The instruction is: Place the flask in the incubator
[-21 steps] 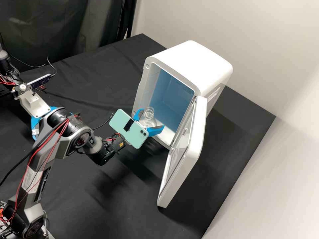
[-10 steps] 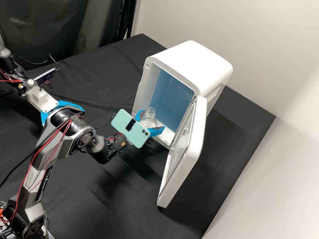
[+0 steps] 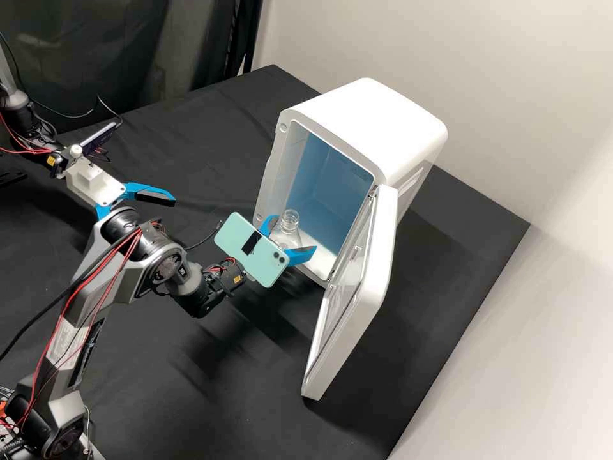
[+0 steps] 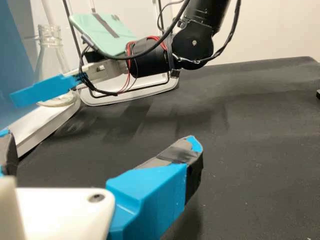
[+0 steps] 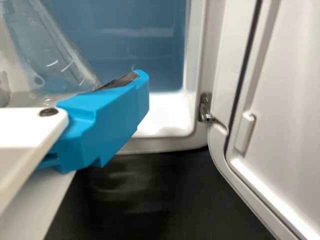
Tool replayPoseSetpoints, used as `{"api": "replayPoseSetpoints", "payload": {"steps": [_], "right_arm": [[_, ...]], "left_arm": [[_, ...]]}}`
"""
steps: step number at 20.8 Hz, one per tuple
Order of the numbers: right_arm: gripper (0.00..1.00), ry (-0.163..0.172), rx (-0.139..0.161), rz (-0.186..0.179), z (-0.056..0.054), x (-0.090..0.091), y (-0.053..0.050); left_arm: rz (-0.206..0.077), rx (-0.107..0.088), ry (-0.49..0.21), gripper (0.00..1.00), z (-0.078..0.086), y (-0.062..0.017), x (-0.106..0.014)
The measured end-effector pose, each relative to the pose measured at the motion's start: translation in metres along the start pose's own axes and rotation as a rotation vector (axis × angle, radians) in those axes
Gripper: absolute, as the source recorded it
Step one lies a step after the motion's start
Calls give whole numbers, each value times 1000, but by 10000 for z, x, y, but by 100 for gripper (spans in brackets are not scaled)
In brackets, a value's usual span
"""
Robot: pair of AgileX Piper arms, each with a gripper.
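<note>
- High view: one flask is standing upright just inside the mouth of the incubator, on the front edge of its floor.
- The flask is showing as clear glass, with a wide cone-shaped body narrowing to a short neck and a thick rim at an open mouth.
- In the right wrist view, pale printed marks are showing on the flask's slanted wall, with the blue inner wall of the incubator showing through the glass.
- One right gripper is holding the flask by its body, its two blue fingers pressing in from either side, one nearer the camera and one farther in.
- One mint-green phone is sitting on the wrist of the right arm, just behind the gripper.
- One incubator is standing on the black bench: a white box with a pale blue inside.
- Its one door is hanging wide open on the side nearer the camera, its lower corner reaching down to the bench.
- One left gripper is hanging low over the bench, well apart from the incubator, with its jaws spread wide and nothing between them.
- Two arms in all are working at the bench, both coming in from the same side.
</note>
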Motion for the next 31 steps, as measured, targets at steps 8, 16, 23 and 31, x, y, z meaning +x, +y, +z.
{"api": "replayPoseSetpoints", "payload": {"steps": [8, 16, 23, 31], "right_arm": [[0, -7, 0, -4, 24, 3, -15], [0, -12, -1, -9, 45, 7, -35], [0, -18, -1, -15, 67, 10, -56], [0, -2, -3, 7, 25, 79, 4]], "left_arm": [[5, 7, -6, 100, -7, 16, 13], [27, 1, 62, 100, -178, 56, -22], [41, -26, 94, 100, -246, 80, -30], [42, -26, 94, 100, -247, 82, -28]]}}
